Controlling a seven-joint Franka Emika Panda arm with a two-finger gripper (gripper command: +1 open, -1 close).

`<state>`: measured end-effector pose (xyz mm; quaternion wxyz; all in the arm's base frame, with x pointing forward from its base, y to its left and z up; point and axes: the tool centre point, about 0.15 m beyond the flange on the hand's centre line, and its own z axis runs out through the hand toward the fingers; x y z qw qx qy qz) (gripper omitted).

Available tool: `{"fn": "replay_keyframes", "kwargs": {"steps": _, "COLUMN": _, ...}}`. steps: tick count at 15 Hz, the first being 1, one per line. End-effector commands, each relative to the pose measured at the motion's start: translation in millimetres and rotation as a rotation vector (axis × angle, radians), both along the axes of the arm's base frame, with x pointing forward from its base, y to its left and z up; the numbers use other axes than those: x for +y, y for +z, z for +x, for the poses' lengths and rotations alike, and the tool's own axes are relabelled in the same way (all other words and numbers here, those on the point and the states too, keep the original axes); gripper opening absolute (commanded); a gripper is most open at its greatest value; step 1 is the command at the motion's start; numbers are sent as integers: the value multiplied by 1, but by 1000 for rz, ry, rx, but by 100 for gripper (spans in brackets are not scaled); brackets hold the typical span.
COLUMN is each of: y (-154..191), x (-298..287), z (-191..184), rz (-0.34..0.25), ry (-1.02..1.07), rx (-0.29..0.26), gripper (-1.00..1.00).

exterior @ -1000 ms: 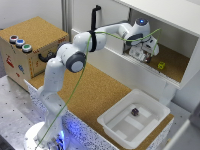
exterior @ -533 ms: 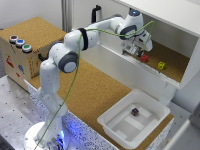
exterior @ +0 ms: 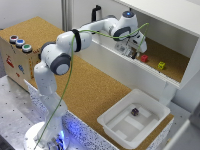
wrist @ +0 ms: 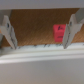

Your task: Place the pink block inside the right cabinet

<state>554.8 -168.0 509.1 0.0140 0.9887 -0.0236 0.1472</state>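
The pink block [exterior: 144, 58] lies on the cork floor of the right cabinet [exterior: 172, 30], a white-walled box with a white roof panel. My gripper [exterior: 133, 53] is open and empty, just to the exterior view's left of the block, over the cabinet's front wall. In the wrist view the block [wrist: 59, 34] rests on the cork close to one finger [wrist: 73, 31], within the gripper's [wrist: 40, 32] open span. It is apart from the other finger [wrist: 7, 33].
A yellow cube [exterior: 161, 65] lies on the cabinet floor beyond the pink block. A white tray [exterior: 117, 127] in front holds a dark purplish cube [exterior: 134, 112]. A cork-topped brown box with coloured buttons [exterior: 20, 43] stands at the exterior view's left.
The gripper has let go of the pink block and drawn back toward the exterior view's left. The block now lies uncovered on the cabinet floor.
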Motion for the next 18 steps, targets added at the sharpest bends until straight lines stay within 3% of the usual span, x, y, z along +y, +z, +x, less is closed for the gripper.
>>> {"fn": "replay_keyframes", "kwargs": {"steps": 1, "y": -24, "x": 37, "z": -47, "rz": 18, "ry": 37, "rx": 60, "gripper": 100}}
{"fn": "replay_keyframes", "kwargs": {"steps": 4, "y": -34, "x": 31, "z": -74, "rz": 7, "ry": 14, "rx": 120, "gripper": 100}}
{"fn": "replay_keyframes", "kwargs": {"steps": 8, "y": -16, "x": 4, "z": -108, "rz": -69, "ry": -107, "rx": 154, "gripper": 100}}
{"fn": "replay_keyframes", "kwargs": {"steps": 12, "y": -26, "x": -33, "z": -106, "rz": -111, "ry": -16, "rx": 198, "gripper": 100}}
{"fn": "replay_keyframes", "kwargs": {"steps": 15, "y": -60, "x": -63, "z": -80, "rz": -95, "ry": 175, "rx": 173, "gripper": 100}}
{"fn": "replay_keyframes", "kwargs": {"steps": 18, "y": -69, "x": -57, "z": -86, "rz": -129, "ry": 289, "rx": 121, "gripper": 100}}
